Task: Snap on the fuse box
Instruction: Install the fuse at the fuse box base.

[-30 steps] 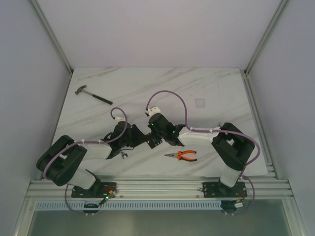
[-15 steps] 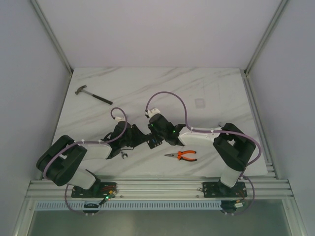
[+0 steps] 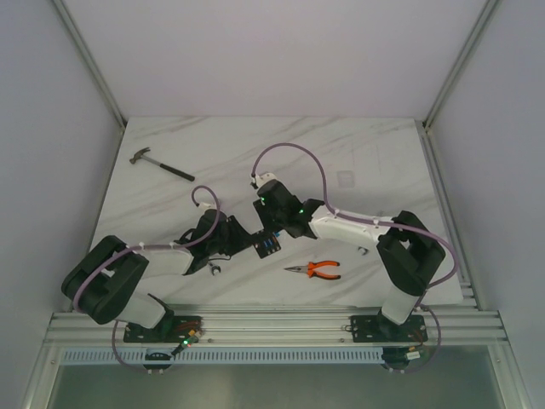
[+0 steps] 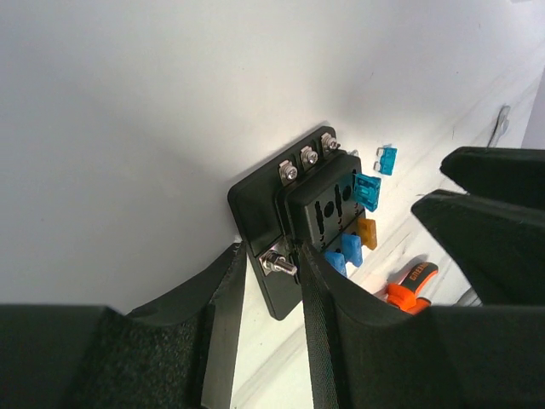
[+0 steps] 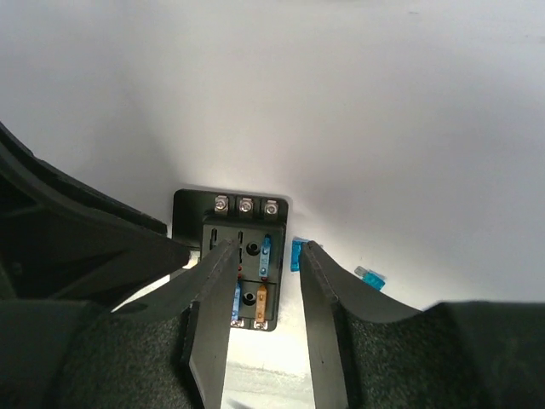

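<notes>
White marble-look table (image 3: 366, 145), pale walls on three sides. Two arms bent inward from near edge, wrists meeting at centre-front of table.

On left arm, left gripper (image 4: 268, 254) pinching fuse box (image 4: 324, 209) by its near end, fingers (image 4: 223, 324) closed either side of base plate at a silver stud.

On right arm, right gripper (image 5: 268, 249) spread, hovering over fuse box from far side, nothing clamped. In right wrist view one finger overlapping box face; contact impossible to tell.

Hammer (image 3: 162, 164) at far left, well apart from both arms. Pliers (image 3: 313, 270) with orange handles near front edge, right of fuse box, apart from it.

Fuse box black, flat, between the two grippers, held at a tilt in left claw; whether lifted clear of table, cannot tell. Three silver screws (image 4: 308, 156) in a row along one end.

Seated in its slots: blue fuses (image 4: 366, 192) and one orange fuse (image 4: 367, 232); remaining slots open.

Outside box, on table: loose blue fuses (image 5: 296, 254), two in right wrist view, one just beside box edge, other a little farther off.

Tiny metal piece (image 3: 215, 270) by left forearm, too small to identify.
</notes>
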`<state>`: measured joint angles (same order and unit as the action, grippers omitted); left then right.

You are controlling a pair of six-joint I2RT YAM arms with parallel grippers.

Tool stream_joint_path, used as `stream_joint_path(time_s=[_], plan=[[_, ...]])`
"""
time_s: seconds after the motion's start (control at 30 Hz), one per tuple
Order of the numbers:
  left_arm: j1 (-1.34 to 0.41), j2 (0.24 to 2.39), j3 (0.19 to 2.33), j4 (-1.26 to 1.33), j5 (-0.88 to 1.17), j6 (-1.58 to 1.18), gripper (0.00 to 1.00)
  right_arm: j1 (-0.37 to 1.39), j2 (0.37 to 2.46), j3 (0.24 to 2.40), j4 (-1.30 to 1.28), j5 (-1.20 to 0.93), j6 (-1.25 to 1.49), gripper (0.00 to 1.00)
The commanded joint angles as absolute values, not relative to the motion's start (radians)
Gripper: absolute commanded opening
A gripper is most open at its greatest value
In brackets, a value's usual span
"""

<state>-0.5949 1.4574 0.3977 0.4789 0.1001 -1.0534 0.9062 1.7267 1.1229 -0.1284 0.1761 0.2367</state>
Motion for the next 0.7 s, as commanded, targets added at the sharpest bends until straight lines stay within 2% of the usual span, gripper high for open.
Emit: stream_joint_path(time_s=[0.0, 0.43, 0.67], plan=[[-0.592, 1.423, 0.413, 0.411, 0.089, -1.035, 0.41, 0.891, 1.713, 1.176, -0.205, 0.125, 0.259, 0.41], [-0.593, 1.425, 0.425, 0.394, 0.105, -1.024, 0.42, 0.880, 1.816, 1.288, -0.352, 0.069, 0.276, 0.28], [-0.594, 1.425, 0.426, 0.391, 0.109, -1.019, 0.43, 0.879, 1.849, 1.328, -0.412, 0.089, 0.277, 0.26]])
